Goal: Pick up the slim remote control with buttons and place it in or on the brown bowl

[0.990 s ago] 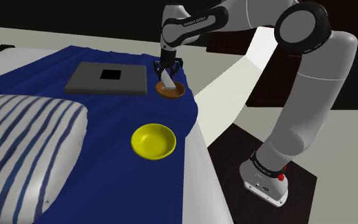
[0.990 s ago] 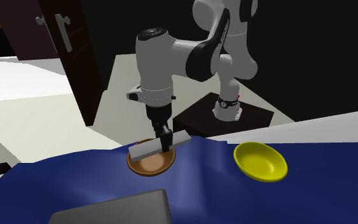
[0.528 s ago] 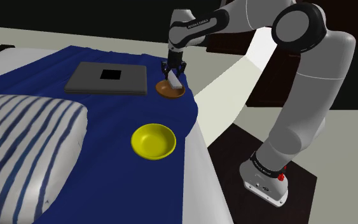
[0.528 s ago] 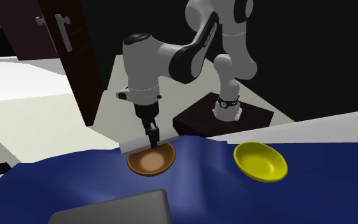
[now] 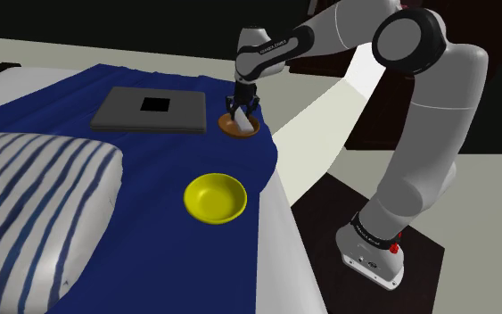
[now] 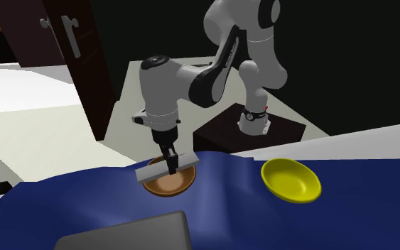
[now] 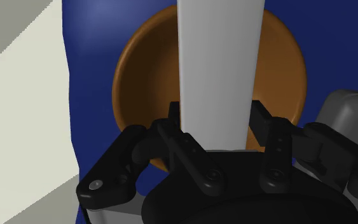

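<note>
my gripper (image 7: 217,121) clamped on pale remote (image 7: 219,57); its long axis spans brown bowl (image 7: 139,89) directly below; release should land it.

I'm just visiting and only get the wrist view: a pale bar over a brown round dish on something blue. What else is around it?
Observer: A yellow bowl sits well apart from the brown bowl on the same blue cover.
Visitor: Anything nearer?
Observer: A flat grey slab with a black square on top lies beside the brown bowl, on the shoulder view's left.
Visitor: Is the bar lying flat?
Observer: In the second exterior view the remote hangs roughly level in the fingers, with one end sticking out past the bowl's rim.
</note>
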{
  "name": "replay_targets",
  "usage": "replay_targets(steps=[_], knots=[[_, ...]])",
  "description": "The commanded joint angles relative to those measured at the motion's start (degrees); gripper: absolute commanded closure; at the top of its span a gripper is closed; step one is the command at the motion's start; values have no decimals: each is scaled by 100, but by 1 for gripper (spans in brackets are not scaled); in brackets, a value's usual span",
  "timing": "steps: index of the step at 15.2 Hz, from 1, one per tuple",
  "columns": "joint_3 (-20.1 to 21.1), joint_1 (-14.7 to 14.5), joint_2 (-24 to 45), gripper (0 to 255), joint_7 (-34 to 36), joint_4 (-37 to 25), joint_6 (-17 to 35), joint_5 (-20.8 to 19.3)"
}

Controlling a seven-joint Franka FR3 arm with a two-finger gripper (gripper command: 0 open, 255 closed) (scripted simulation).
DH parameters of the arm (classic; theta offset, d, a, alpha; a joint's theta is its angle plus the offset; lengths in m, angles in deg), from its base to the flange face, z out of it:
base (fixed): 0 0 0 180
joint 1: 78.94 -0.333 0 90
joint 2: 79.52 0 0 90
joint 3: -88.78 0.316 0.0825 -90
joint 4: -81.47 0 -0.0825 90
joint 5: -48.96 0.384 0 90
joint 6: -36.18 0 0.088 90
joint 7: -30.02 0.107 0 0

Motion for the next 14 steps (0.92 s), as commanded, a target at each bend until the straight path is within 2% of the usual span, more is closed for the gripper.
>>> replay_targets(steps=[1,10,11,14], knots=[[-6,-4,68,255,9,67,138,-15],[-11,-8,122,255,15,97,222,-26],[-12,-8,121,0,14,101,225,-26],[-12,-6,121,0,13,106,231,-26]])
